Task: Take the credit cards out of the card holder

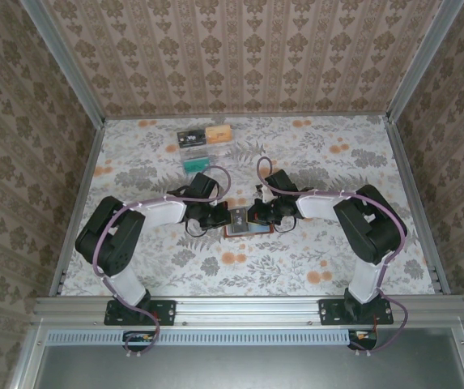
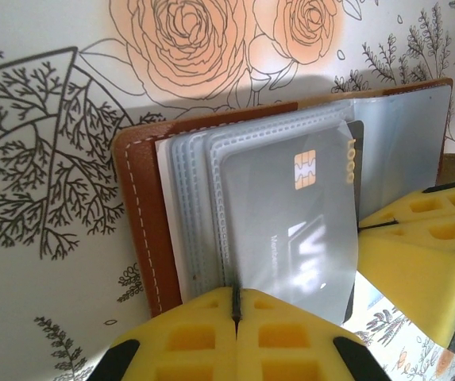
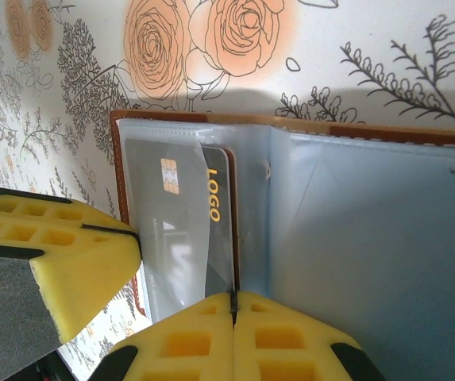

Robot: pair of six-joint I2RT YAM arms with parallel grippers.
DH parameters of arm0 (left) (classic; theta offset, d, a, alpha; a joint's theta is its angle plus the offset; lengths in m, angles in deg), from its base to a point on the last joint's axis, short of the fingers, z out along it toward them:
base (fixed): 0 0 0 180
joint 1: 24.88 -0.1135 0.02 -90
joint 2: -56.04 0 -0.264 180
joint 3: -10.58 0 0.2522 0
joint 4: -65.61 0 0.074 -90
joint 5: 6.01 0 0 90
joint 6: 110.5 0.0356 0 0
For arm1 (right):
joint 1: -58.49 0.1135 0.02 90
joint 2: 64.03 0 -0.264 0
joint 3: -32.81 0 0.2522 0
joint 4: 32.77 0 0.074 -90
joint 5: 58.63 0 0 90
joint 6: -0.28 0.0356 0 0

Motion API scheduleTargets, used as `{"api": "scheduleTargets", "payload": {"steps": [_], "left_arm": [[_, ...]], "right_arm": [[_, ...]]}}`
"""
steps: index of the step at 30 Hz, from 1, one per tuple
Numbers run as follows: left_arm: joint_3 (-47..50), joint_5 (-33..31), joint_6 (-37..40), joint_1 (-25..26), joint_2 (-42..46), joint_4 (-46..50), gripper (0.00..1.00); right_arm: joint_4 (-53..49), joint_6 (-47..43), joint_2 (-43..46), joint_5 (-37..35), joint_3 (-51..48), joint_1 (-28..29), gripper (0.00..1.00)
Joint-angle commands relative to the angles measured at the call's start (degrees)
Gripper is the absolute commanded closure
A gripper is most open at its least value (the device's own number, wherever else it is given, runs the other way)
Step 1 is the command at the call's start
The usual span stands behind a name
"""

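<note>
The card holder (image 1: 240, 230) lies open on the floral worktop (image 1: 337, 186), roughly midway between the two arm bases, and both arms reach in over it from either side.

In the left wrist view its reddish-brown leather cover with white stitching lies flat, and a stack of clear sleeves (image 2: 199, 206) fans out from it. A dark card (image 3: 217, 238) sits in the top sleeve, with a gold chip and a yellow "LOGO" print. One long edge of it lies bare beyond the sleeve's frosted plastic.

The left hand (image 2: 235, 317) has its yellow pads pressed together with no gap, and they meet right at the near edge of the sleeve stack. Whether plastic is pinched between them I cannot tell. The right hand (image 3: 233, 317) is closed the same way, pads together, their seam lined up with the near end of the dark card's bare edge. Here too the pictures do not settle whether card or sleeve is caught. Each hand's yellow fingers appear at the side of the other's wrist view, just beside the holder.

Three cards lie near the worktop's far edge, well apart from the holder — a black card (image 1: 189, 137), an orange-tan card (image 1: 219, 131) just beside it, and a teal-green card (image 1: 195, 163) nearer the arms.
</note>
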Motion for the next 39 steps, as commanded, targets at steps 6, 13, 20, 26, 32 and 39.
{"api": "scheduleTargets", "payload": {"steps": [6,13,20,26,32,39], "left_arm": [[0.13,-1.49,1.57,-0.61,-0.90,3.95,1.00],[-0.60,-0.98,1.74,-0.55,-1.75,3.98,1.00],[-1.04,-0.52,1.81,-0.35,-2.29,3.96,1.00],[-1.15,-0.43,1.73,-0.35,-2.33,3.88,1.00],[-1.11,-0.60,1.97,-0.35,-2.22,4.25,1.00],[-0.75,-0.80,2.49,-0.81,-1.76,4.69,1.00]], "right_arm": [[-1.95,-1.59,2.55,0.16,-1.39,-2.14,1.00],[-0.25,-0.90,0.69,1.73,-0.83,-2.02,0.77],[0.37,-0.89,-2.00,2.45,1.02,-1.63,0.75],[0.54,-0.99,-2.85,2.64,1.04,-1.63,0.82],[0.14,-1.30,-1.82,1.78,0.02,-1.96,1.00],[-0.09,-2.13,1.42,1.59,-3.73,-5.27,1.00]]}}
